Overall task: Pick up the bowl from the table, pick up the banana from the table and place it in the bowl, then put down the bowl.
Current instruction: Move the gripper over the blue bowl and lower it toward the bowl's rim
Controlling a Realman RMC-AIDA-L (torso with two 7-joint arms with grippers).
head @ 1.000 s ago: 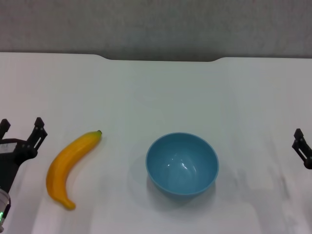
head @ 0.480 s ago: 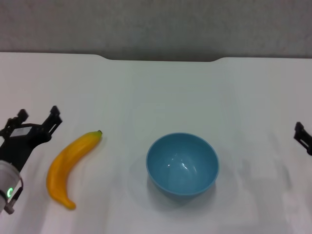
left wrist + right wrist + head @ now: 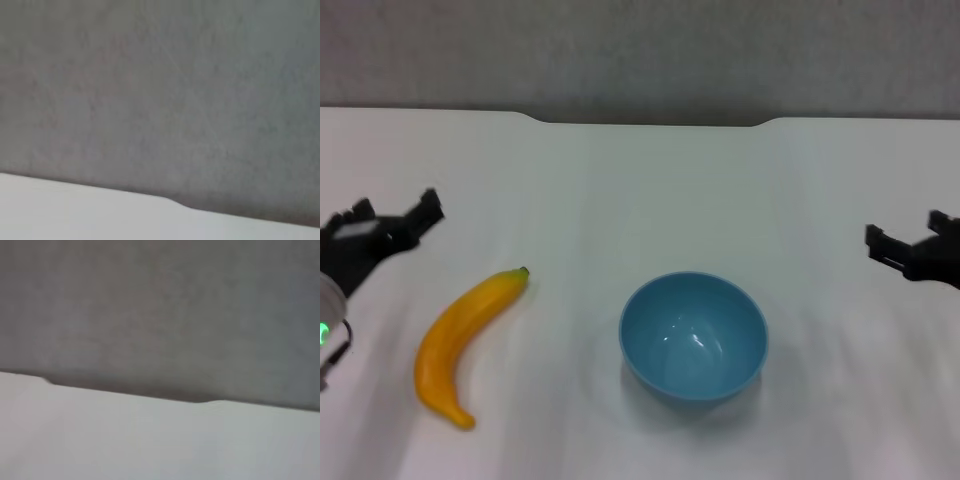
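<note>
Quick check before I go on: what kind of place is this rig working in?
Probably a lab or test bench, not a kitchen: a plain white table with a notched far edge against a bare grey wall, holding only a blue bowl and a banana. The left claw and right claw hover at its sides.

Since the earlier pictures we see the left claw (image 3: 392, 217) climb from low at the table's (image 3: 650, 190) left edge to a spot farther back, beyond the banana (image 3: 463, 342), while the right claw (image 3: 903, 240) has come in from the right edge and moved farther back.
</note>
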